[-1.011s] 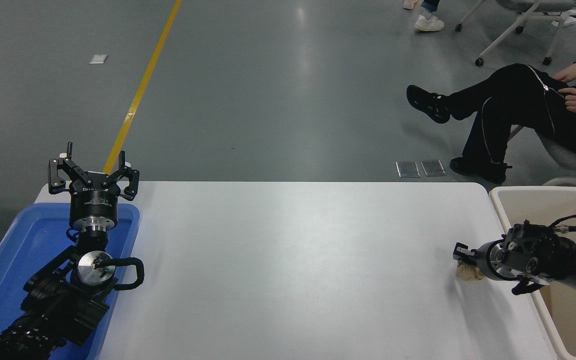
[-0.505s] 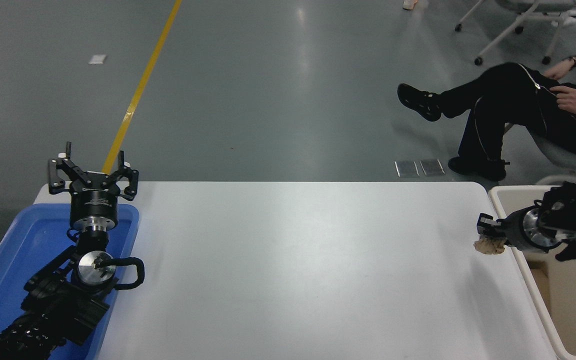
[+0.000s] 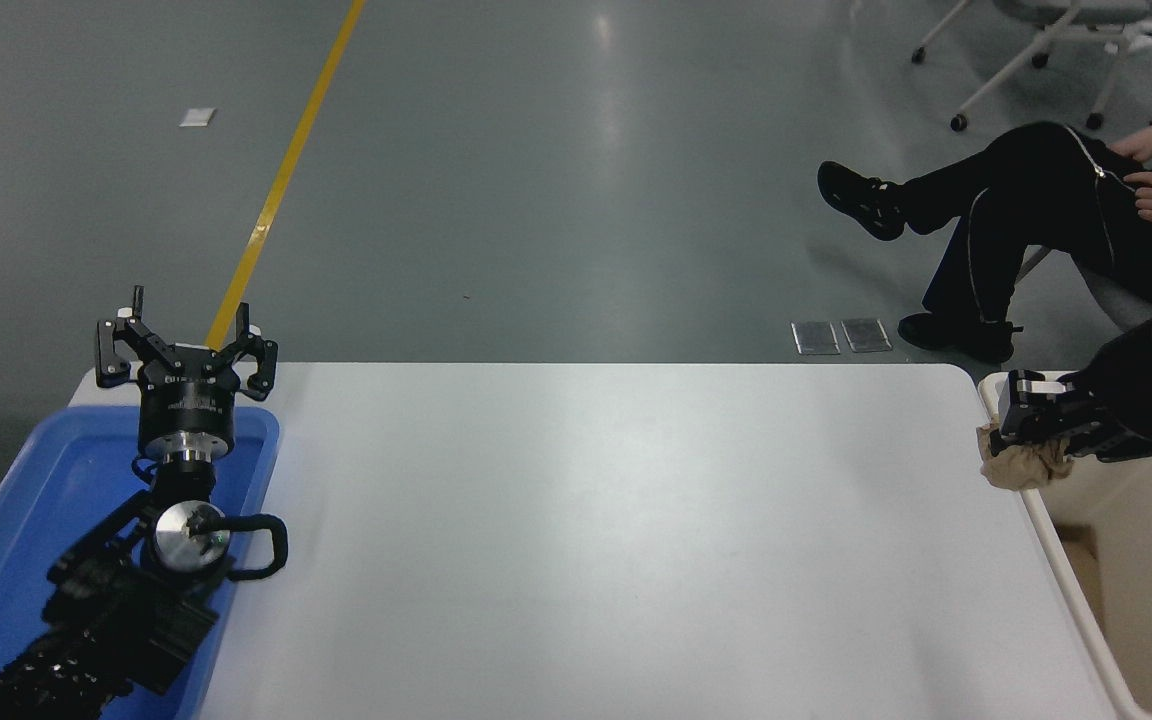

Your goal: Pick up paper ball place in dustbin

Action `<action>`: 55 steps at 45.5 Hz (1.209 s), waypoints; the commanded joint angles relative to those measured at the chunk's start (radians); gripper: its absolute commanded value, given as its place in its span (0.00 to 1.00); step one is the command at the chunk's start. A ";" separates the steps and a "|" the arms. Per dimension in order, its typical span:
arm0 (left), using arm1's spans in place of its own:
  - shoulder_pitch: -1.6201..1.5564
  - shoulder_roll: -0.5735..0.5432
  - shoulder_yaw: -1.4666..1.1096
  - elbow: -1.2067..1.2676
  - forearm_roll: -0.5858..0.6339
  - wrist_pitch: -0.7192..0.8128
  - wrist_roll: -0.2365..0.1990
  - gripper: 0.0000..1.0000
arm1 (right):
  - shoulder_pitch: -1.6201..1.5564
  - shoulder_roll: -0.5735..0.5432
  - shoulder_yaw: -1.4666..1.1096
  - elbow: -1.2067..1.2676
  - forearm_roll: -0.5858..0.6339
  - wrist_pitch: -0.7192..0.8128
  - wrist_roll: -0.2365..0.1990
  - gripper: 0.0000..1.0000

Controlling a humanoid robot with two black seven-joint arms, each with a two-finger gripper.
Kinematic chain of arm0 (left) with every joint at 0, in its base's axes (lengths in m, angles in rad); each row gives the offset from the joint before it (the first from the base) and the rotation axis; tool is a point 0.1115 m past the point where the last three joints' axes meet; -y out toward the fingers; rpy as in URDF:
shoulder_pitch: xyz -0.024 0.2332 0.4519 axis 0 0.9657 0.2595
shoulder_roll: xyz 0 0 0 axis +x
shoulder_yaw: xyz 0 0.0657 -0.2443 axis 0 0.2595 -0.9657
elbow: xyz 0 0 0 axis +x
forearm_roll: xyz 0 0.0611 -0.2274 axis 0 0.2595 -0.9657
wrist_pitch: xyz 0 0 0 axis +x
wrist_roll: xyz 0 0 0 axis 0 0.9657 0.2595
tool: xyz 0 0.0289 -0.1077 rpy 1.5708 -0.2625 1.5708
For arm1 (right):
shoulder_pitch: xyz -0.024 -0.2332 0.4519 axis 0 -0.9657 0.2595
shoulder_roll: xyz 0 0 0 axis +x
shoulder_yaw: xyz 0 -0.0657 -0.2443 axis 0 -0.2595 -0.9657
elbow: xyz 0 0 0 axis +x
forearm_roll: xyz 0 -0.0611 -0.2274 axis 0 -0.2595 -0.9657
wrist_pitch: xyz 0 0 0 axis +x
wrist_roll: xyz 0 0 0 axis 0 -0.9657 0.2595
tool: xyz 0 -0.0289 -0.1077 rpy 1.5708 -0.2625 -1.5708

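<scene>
The tan paper ball [image 3: 1023, 466], judged light, soft and best pinched across its crumpled middle, was held clamped in the right tool [image 3: 1034, 425] over the cream dustbin's [image 3: 1066, 570] near rim, while the left tool [image 3: 186, 352] was parked spread wide above the blue tray [image 3: 26, 500].

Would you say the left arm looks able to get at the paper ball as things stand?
Probably not. The left gripper sits over the blue tray at the table's far left, while the paper ball is clamped in the right gripper at the dustbin rim, across the whole table.
</scene>
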 commanded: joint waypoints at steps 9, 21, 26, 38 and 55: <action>0.001 0.000 0.000 0.000 0.000 0.000 0.000 0.99 | 0.414 -0.141 -0.046 0.074 0.023 0.119 -0.002 0.00; -0.001 0.000 0.000 0.000 0.000 0.000 0.000 0.99 | 0.376 -0.153 -0.056 0.069 -0.002 0.119 -0.005 0.00; -0.001 0.000 0.000 0.000 0.000 0.000 0.000 0.99 | 0.258 -0.188 -0.044 0.036 -0.058 0.119 -0.005 0.00; -0.001 0.000 0.000 0.000 0.000 0.000 0.000 0.99 | -0.087 -0.248 0.114 -0.176 -0.102 0.119 -0.005 0.00; -0.001 0.000 0.000 0.000 0.000 0.000 0.000 0.99 | -0.833 -0.132 0.649 -0.737 -0.099 0.111 -0.004 0.00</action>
